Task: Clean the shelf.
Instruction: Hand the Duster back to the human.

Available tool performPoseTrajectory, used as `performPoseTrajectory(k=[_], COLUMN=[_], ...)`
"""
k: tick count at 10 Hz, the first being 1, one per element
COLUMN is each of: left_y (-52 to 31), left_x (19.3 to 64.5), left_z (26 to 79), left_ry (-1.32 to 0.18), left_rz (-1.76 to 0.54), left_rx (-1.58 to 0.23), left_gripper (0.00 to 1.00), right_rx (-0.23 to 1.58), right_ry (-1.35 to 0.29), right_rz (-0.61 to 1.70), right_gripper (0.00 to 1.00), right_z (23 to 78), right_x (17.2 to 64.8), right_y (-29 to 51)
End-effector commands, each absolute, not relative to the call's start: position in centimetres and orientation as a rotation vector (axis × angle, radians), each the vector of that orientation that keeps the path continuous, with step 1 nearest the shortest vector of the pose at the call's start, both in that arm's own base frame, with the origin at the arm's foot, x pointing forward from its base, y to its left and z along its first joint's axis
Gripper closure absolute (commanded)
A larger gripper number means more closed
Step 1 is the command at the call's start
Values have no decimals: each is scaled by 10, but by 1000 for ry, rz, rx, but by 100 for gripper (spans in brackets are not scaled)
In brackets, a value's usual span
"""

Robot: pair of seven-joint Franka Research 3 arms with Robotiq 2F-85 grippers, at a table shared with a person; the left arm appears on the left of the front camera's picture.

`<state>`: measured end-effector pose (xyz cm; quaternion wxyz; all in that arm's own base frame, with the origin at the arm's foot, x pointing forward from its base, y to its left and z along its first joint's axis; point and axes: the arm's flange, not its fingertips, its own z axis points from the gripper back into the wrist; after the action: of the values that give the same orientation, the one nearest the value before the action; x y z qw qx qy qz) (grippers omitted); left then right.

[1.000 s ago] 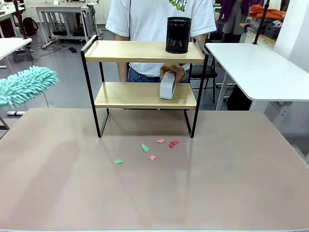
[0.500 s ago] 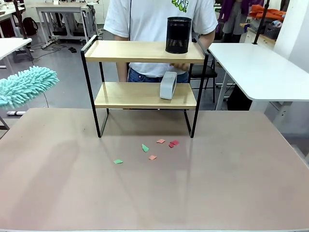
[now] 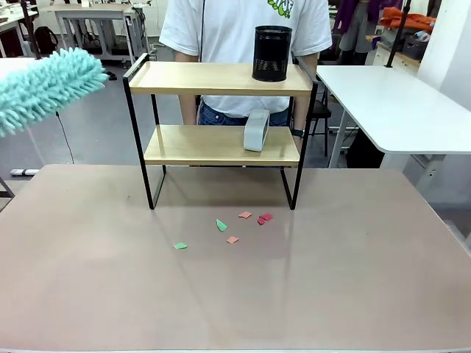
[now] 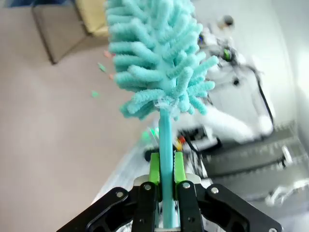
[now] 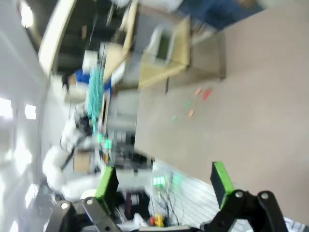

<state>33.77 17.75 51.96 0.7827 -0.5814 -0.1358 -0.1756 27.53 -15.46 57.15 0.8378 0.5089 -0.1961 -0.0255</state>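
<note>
At the far side of the surface point(image 3: 235, 294) we see the shelf point(image 3: 221, 145) standing on its four black legs, about in the middle. A person point(image 3: 243, 29) in a white shirt stands right behind it. On its top board, near the right end, sits a black mesh cup point(image 3: 271, 53). On its lower board, also toward the right, a grey thing point(image 3: 256, 130) stands on its edge. Small bits of paper point(image 3: 234, 226), red, pink and green, lie on the surface just in front of the shelf. Our left fingers point(image 4: 154, 166) are squeezed together on the thin handle of a fluffy teal duster point(image 4: 159, 53). From the front we see the duster's head up in the air to the left of the shelf, apart from it and about as high as the top board. Our right fingers point(image 5: 107, 182) are spread wide with nothing between them. They point across the surface, and the shelf is well away from them.
</note>
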Motion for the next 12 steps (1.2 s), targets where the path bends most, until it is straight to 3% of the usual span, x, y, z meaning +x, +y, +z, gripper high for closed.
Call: performPoseTrajectory(k=[1,4,5,7,9,10,12], left_y=[159,76,50,26,26,11,-34], left_x=[333,330,338,332,332,339,342], left_z=[528,529,522,505,505,495,528], left_ry=[-123,320,407,308,308,377,455], left_rz=[-644,-1087,-1168,-1013,-1013,-1051,-1326], left_rx=[-1285,-1188,-1153,-1200,-1200,-1161,-1088], left_gripper=[88,88,88,88,88,88,88], right_rx=[1048,980,1015,1015,1008,976,935], right_ry=[-239,-83,-128,-128,-118,-120,-95], right_rz=[212,438,305,305,340,465,641], right_gripper=[0,0,0,0,0,0,0], right_z=[581,524,566,566,556,562,570], right_x=[315,313,317,317,317,334,375], right_y=[-105,4,-23,-23,-16,7,70])
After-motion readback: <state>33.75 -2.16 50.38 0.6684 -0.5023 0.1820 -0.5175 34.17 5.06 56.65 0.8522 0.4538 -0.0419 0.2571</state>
